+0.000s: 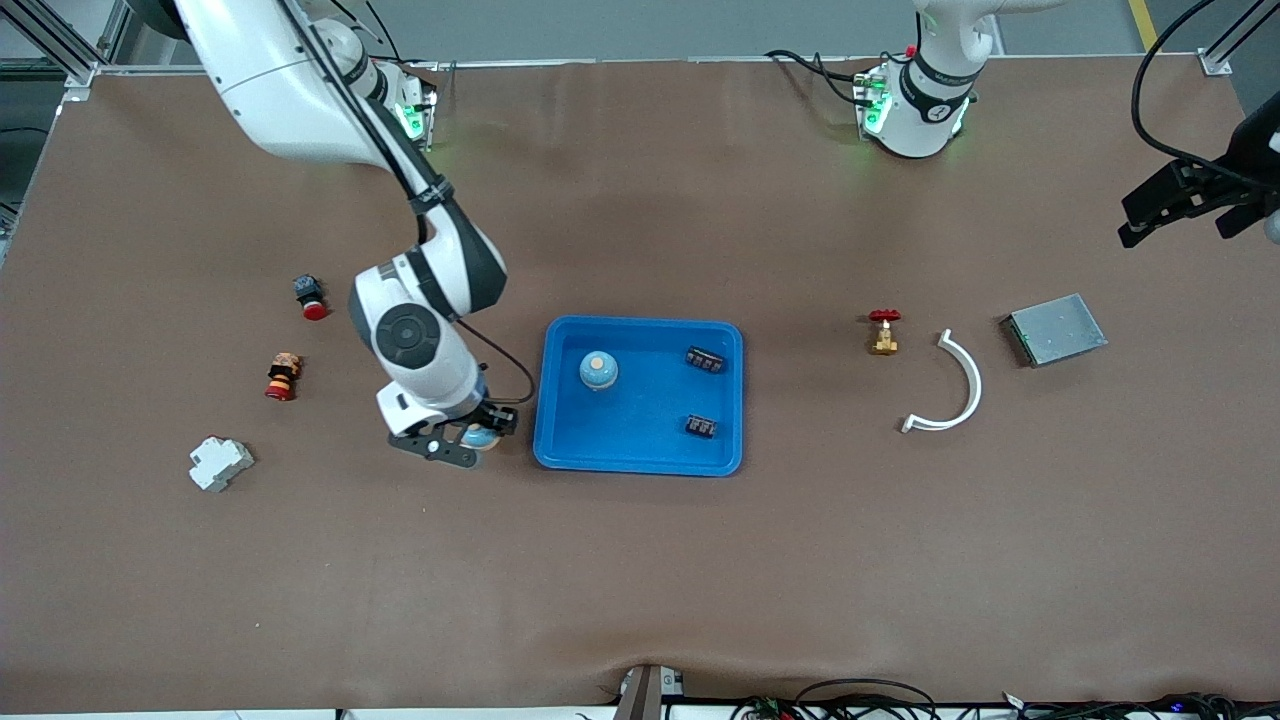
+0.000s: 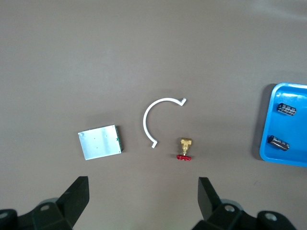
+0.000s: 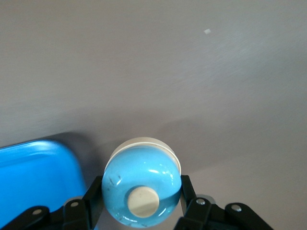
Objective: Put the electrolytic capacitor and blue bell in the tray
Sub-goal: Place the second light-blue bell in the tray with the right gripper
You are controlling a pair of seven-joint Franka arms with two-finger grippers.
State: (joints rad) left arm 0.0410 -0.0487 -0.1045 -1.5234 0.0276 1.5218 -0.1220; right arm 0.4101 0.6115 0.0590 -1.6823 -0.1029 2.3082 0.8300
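Note:
The bright-blue tray (image 1: 640, 425) lies mid-table. In it are a blue bell (image 1: 598, 370) and two black electrolytic capacitors (image 1: 705, 359) (image 1: 700, 427). My right gripper (image 1: 468, 442) is beside the tray, toward the right arm's end of the table. It is shut on a second blue bell (image 3: 141, 189) with a white cap, one finger on each side. A corner of the tray (image 3: 38, 167) shows close by in the right wrist view. My left gripper (image 1: 1150, 215) waits open and empty, high over the left arm's end of the table. Its wrist view (image 2: 143, 184) shows the tray (image 2: 295, 96) and both capacitors.
A brass valve with a red handle (image 1: 883, 331), a white curved strip (image 1: 955, 385) and a flat grey metal box (image 1: 1055, 329) lie toward the left arm's end. Two red-capped push buttons (image 1: 310, 297) (image 1: 283, 376) and a white block (image 1: 220, 463) lie toward the right arm's end.

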